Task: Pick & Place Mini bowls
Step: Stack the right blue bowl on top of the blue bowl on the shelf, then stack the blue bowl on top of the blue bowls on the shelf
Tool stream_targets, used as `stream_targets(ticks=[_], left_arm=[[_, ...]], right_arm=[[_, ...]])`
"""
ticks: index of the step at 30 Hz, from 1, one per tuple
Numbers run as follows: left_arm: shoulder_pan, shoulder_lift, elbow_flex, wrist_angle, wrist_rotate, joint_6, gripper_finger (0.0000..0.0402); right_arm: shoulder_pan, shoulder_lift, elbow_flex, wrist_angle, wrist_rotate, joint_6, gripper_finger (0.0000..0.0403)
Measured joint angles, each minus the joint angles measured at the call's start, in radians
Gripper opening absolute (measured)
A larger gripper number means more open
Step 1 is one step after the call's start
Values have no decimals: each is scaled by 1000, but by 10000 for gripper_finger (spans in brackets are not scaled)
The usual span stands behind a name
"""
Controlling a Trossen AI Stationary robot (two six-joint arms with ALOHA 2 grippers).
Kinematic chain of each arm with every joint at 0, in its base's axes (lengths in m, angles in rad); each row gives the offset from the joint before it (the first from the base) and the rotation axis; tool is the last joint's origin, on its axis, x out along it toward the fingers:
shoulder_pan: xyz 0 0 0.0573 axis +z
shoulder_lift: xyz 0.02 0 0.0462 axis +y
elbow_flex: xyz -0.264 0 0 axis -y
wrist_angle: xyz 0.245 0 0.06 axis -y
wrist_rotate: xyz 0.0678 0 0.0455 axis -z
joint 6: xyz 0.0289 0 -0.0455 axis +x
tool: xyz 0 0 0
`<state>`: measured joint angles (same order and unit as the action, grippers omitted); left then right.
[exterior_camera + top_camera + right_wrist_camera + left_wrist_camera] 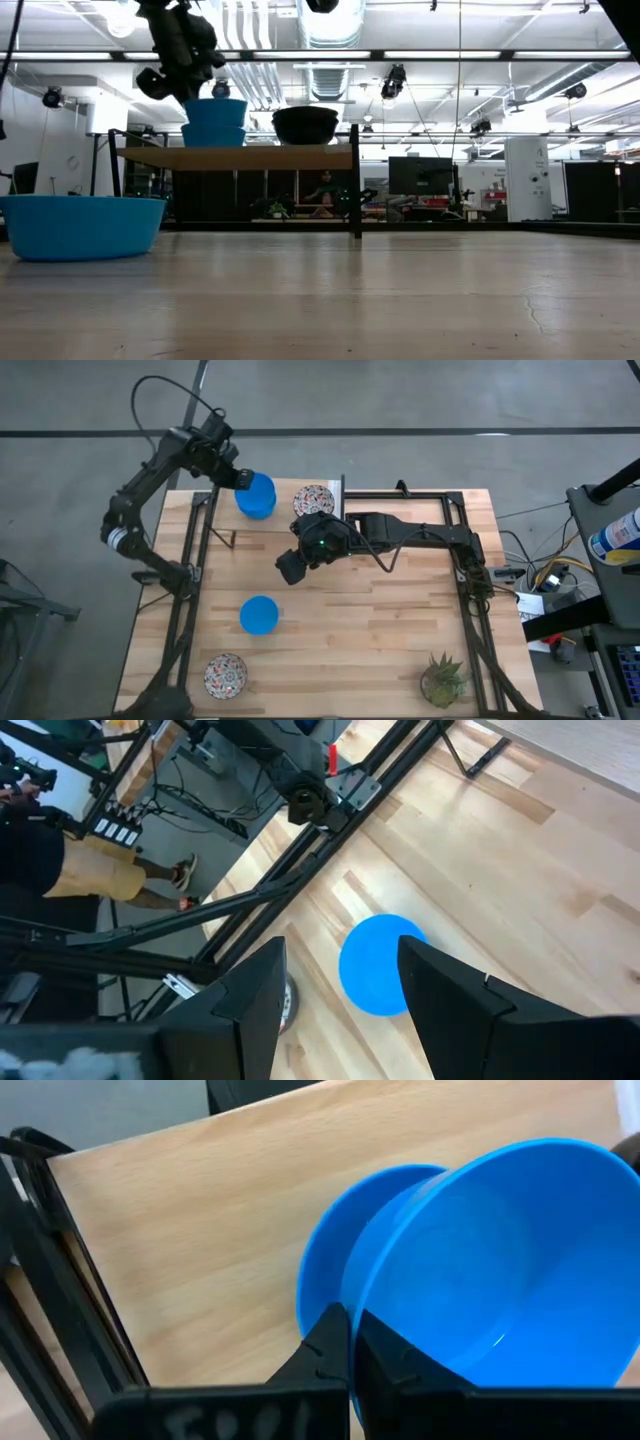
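My left gripper (238, 478) is at the table's far left, shut on the upper of two nested bright blue bowls (257, 496) standing on a raised shelf (240, 157). A patterned bowl (313, 500) sits on the shelf beside them and looks dark in the low view (305, 125). My right gripper (288, 570) hangs open over the middle of the table, above and beside a third blue bowl (260, 615), which shows between its fingers in the right wrist view (383, 965). Another patterned bowl (225, 676) rests at the near left corner. My left gripper (350, 1355) pinches the upper blue bowl by its rim (372, 1295), one finger inside the bowl and one outside. The fingers come slanting down from the table's left. The bowl sits nested in the second blue bowl (325, 1265) on the shelf.
A small green potted plant (443, 680) stands at the near right corner. Black frame rails (195, 560) run along the left and right sides of the table. Bare wood lies across the middle and right (400, 620). A person stands beyond the table (90, 870).
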<state>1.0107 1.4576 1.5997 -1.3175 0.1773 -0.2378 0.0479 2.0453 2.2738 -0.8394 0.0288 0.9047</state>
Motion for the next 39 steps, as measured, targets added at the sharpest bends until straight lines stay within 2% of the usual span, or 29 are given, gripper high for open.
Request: stream_targets(ticks=[12,20,33,39], left_arm=[[1,49,0,-37,-18,29,1],[1,63,0,-46,-13,37,18],[1,61,0,-34,-20,62,106],[0,18,-1,-38,-19,61,119]], right_arm=[[-5,1,-5,-2,1,-26,187],[-10,1,-6,-1,1,-27,187],[-10,1,-6,-1,1,-27,187],[-9,1,-6,0,19,-37,187]])
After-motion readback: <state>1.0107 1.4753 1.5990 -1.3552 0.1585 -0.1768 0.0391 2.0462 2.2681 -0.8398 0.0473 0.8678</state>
